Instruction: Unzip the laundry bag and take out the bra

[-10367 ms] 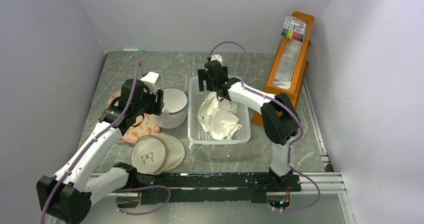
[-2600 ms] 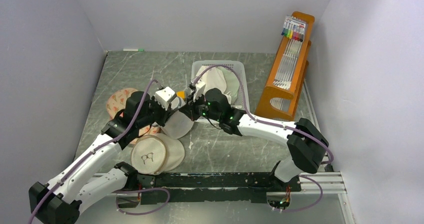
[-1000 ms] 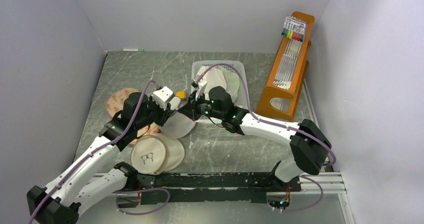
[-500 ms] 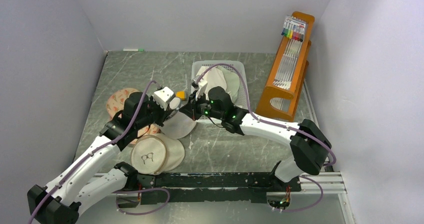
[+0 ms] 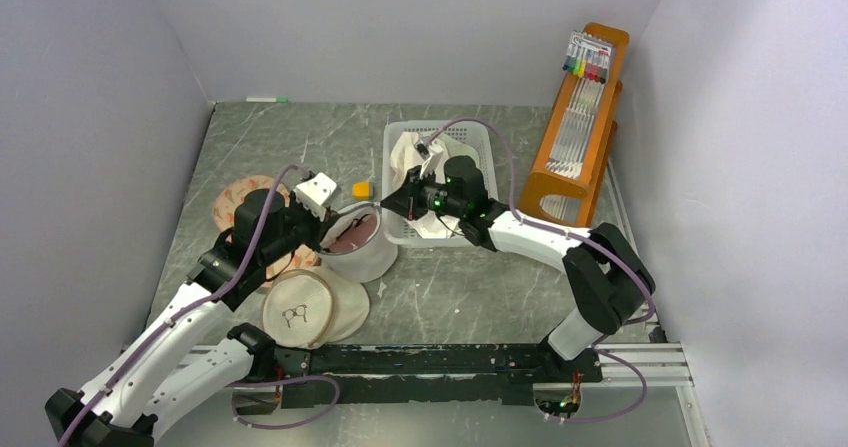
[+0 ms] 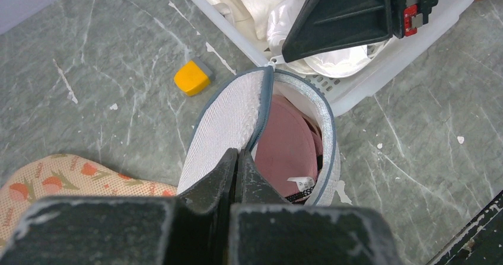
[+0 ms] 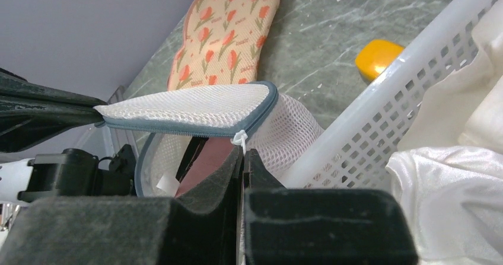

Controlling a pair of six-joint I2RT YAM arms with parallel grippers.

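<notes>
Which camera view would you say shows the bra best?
The left wrist view: it looks straight into the open laundry bag at the bra. The top view shows only a pink patch, the right wrist a sliver.

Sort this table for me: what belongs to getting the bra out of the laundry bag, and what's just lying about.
Job: laundry bag, partly unzipped; pink bra inside it.

Lying about: basket of white garments; yellow block; floral pad; glasses-print pouch; wooden rack; marker.
</notes>
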